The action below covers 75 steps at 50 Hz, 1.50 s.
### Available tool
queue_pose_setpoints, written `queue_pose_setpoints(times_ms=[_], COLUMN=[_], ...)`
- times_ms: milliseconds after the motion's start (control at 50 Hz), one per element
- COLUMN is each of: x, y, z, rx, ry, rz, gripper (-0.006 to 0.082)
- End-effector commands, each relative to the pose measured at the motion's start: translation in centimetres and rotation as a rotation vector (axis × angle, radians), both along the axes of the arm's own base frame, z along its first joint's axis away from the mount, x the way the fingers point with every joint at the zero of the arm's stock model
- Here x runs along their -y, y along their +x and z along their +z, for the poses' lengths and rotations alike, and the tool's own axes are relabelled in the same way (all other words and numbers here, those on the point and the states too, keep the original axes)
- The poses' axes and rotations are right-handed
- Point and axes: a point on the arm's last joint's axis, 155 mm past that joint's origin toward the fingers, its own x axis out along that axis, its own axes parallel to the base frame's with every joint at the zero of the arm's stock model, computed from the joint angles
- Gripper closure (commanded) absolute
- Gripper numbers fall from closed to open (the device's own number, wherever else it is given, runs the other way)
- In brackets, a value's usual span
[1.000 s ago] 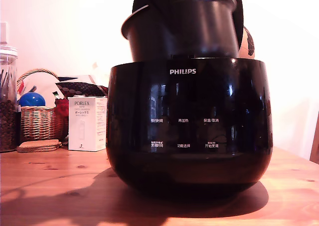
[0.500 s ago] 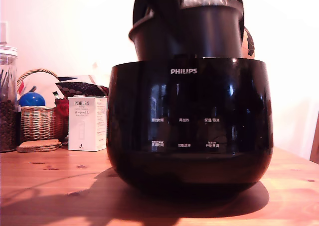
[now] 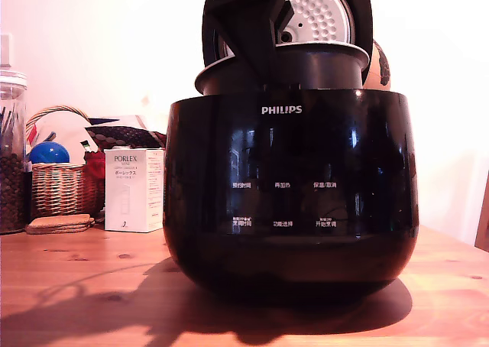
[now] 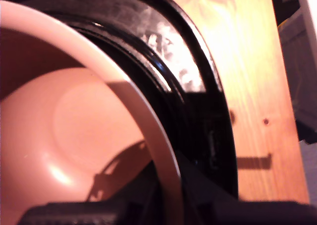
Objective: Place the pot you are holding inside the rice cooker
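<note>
The glossy black rice cooker [image 3: 290,194] with its white PHILIPS logo fills the middle of the exterior view, its lid [image 3: 321,11] hinged open behind and showing a dimpled white plate. The dark pot [image 3: 313,66] sits deep in the cooker's opening; only its flared rim and a short band of wall show above the body. My gripper [image 3: 256,60] comes down from above and is shut on the pot's rim on the exterior view's left. In the wrist view the pot's pale inside [image 4: 74,126] lies within the cooker's black rim [image 4: 198,96], and my gripper [image 4: 171,197] straddles the pot's edge.
The cooker stands on a wooden table [image 3: 76,286]. On the exterior view's left are a white PORLEX box [image 3: 134,190], a wicker basket [image 3: 57,186] with a blue ball [image 3: 49,153], a glass jar [image 3: 11,156] and cork coasters [image 3: 59,223].
The pot has gone down into the cooker with my gripper still on its rim. Much less of its wall shows, and the lid's white plate has come into sight.
</note>
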Motion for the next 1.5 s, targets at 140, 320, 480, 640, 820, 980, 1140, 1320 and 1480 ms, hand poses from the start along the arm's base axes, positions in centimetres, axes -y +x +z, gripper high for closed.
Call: queue_pose_setpoints(times_ms=[140,320,480,640,820,980,1140,1320,1480], x=[0.6,0.7,1.0,0.9,0.9,0.9,0.9,0.7,0.4], y=[-0.1,0.0,0.2,0.2,0.2,0.3,0.3,0.6,1.0], z=[1.2,1.3,1.4,1.4,1.4,1.4,1.4,1.4,1.4], rx=[0.009,0.009,0.011,0.009,0.009,0.009,0.009,0.007,0.016], ry=[-0.043,-0.047,-0.062,-0.061,-0.060,-0.061,-0.061,-0.062,-0.056], rz=[0.005,0.024,0.048,0.052,0.052,0.053,0.054,0.074,0.086], gripper=[0.0791,0.0766,0.0706,0.0706,0.0704,0.0703,0.0669,0.0647,0.0647])
